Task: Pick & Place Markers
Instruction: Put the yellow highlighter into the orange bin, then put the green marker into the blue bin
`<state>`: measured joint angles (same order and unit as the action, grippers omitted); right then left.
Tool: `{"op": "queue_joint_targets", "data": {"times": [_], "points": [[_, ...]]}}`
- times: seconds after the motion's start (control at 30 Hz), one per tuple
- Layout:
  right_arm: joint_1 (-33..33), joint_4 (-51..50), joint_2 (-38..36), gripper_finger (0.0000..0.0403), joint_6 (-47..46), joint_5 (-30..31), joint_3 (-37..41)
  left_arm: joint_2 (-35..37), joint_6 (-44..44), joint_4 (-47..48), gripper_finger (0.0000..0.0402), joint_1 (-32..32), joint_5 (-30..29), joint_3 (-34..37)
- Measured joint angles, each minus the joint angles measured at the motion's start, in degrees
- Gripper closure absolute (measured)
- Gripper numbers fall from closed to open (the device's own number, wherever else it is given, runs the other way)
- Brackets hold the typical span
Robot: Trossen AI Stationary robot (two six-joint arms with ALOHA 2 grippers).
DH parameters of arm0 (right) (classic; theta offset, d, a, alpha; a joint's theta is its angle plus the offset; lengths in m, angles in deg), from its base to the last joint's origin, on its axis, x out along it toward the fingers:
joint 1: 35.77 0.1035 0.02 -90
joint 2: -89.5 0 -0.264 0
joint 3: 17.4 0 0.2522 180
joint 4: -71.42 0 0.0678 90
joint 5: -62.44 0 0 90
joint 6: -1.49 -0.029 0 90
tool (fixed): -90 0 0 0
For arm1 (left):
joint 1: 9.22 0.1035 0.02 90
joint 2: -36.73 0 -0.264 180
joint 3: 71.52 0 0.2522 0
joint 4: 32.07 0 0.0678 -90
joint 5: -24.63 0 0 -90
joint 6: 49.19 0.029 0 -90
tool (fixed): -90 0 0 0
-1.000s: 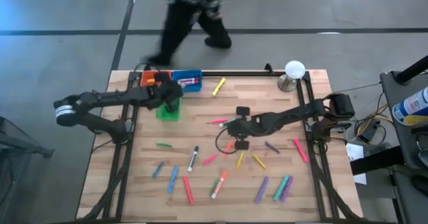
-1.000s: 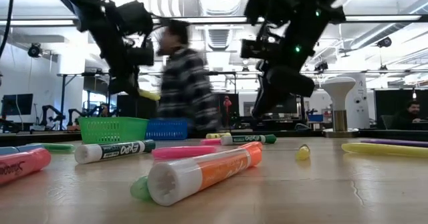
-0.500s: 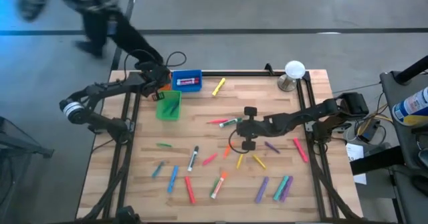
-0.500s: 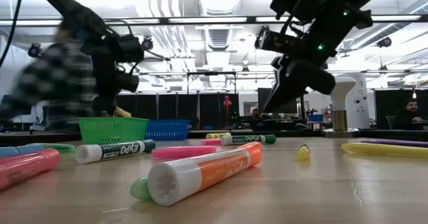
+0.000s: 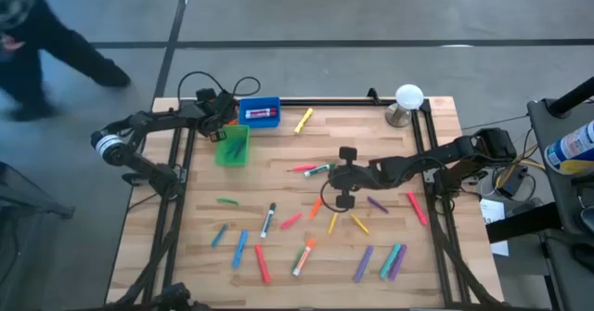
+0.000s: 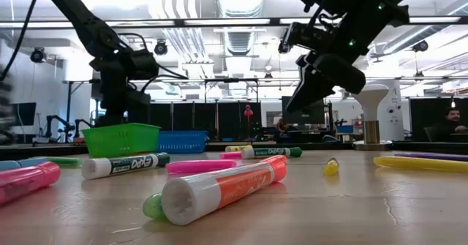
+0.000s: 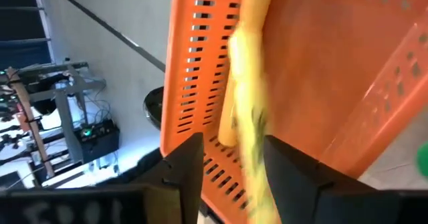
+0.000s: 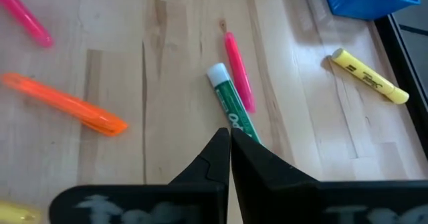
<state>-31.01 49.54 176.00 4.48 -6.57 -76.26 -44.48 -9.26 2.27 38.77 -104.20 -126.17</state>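
L gripper (image 7: 231, 170) w/ fingers apart over orange bin (image 7: 321, 63), a yellow marker (image 7: 247, 117) blurred btwn them inside it; R gripper (image 8: 229, 144) pinched shut, holding nothing, above green marker (image 8: 231, 114) mid-table, other markers (image 5: 306, 246) scattered across table (image 5: 278, 283) nearer front.

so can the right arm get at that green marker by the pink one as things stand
Probably yes: the right gripper, shut, hangs just over the green marker, nothing between them, but the pink marker alongside may crowd the fingers.
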Motion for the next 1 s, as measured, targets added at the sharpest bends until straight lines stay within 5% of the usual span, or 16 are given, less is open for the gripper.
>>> {"op": "queue_joint_targets", "data": {"times": [0.27, 0.5, 0.77, 1.0], "points": [[0.00, 0.00, -0.11, 0.0394, 0.02, 0.00, -0.07, 4.98, -0.10, 0.09, 0.0258, -0.08, -1.59, -0.56], [0.00, 1.72, -1.48, 0.0394, 0.62, 0.10, 0.68, 14.40, -8.34, -0.07, 0.0309, -2.61, 3.81, -0.79], [-0.04, 34.77, -2.01, 0.0394, -0.09, -0.02, 14.16, 24.13, -32.19, -5.72, 0.0393, -12.92, 6.22, 1.56], [-0.02, 47.73, -2.01, 0.0394, -6.09, -0.44, 21.18, 26.78, -36.75, -34.05, 0.0401, -26.05, 19.51, 14.93]]}}
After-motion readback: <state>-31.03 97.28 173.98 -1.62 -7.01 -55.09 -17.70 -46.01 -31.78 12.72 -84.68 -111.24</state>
